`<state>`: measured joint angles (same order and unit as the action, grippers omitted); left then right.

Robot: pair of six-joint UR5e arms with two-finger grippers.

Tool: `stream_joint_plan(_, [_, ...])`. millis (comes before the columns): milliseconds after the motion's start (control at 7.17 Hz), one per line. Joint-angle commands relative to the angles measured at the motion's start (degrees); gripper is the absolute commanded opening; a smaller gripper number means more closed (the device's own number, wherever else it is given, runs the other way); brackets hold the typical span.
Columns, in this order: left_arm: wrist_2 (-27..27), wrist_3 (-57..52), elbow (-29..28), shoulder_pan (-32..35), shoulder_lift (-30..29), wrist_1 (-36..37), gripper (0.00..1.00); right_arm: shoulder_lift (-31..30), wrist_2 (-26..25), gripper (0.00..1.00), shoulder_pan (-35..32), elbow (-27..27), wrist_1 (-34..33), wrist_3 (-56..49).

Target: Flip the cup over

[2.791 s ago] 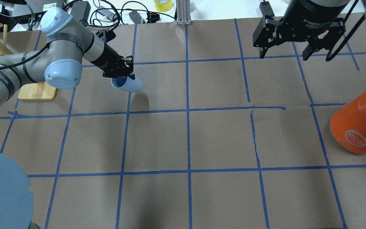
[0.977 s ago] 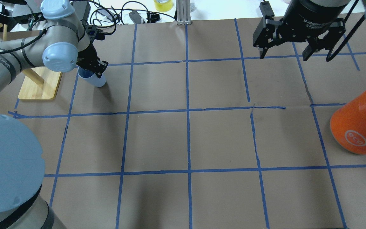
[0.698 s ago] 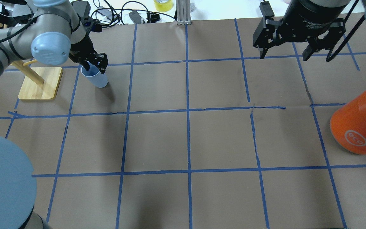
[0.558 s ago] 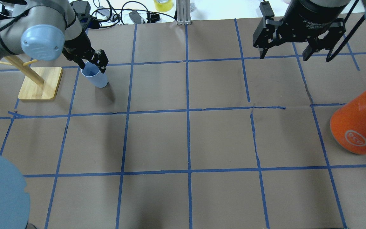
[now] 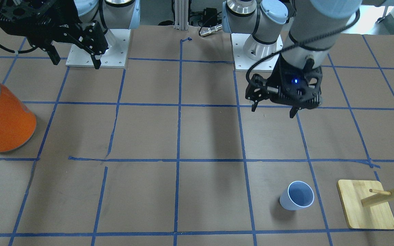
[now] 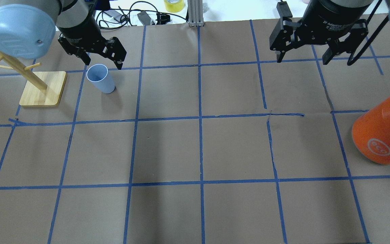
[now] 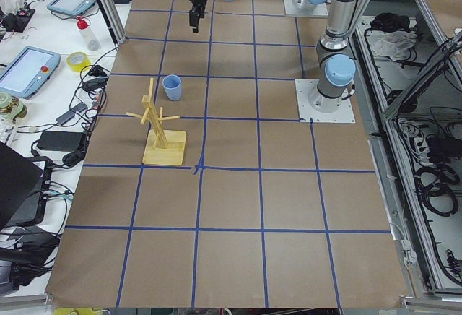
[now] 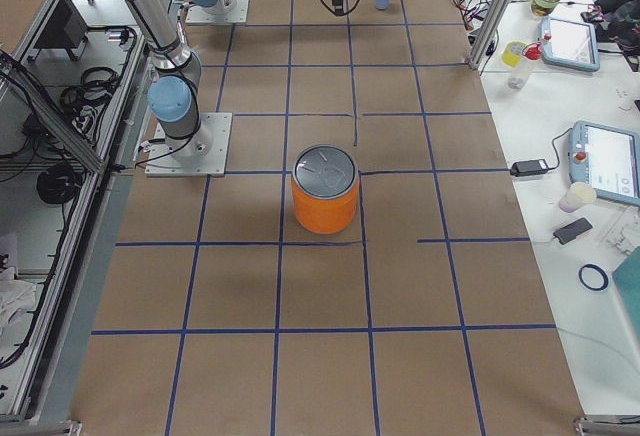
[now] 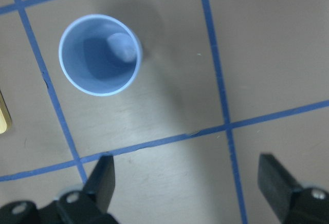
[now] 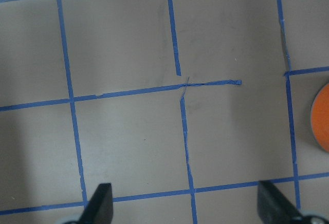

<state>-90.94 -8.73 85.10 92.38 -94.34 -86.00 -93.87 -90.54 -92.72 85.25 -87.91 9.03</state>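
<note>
Cup [image 6: 102, 81] upright, upper left of overhead view; left tool [image 6: 103, 64] hangs clear, spread, empty. Only left wrist view looks straight into it. Right tool [image 6: 302, 61] spread.

Matt paper, smooth plastic, bare wood

The tabletop [image 6: 235, 145] is covered in matt brown paper, lightly creased, and gridded with blue tape [image 6: 200, 149] that wrinkles in places. The cup [image 6: 101, 78] is smooth pale plastic with a soft sheen. The can [image 6: 379, 137] has a satiny orange wall and a grey lid, probably brushed metal. The stand [image 6: 41, 89] is pale, smooth wood. The left gripper [image 5: 273, 112] and right gripper [image 6: 301, 61] are matt black, jaws included.
</note>
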Motion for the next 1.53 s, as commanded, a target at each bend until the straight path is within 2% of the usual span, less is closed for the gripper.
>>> stream_joint_plan(0, [-0.64,1.61,0.33,1.05,7.4,-6.8,1.0,0.0,0.01,1.0,0.0,0.09,-0.07,0.02])
stream_joint_plan(140, [-2.73,1.61,0.42,1.05,7.42,-6.55,1.0,0.0,0.01,1.0,0.0,0.09,0.02,0.02])
stream_joint_plan(1395, [-1.96,2.32,0.95,1.05,7.33,-5.67,1.0,0.0,0.01,1.0,0.0,0.09,-0.07,0.02])
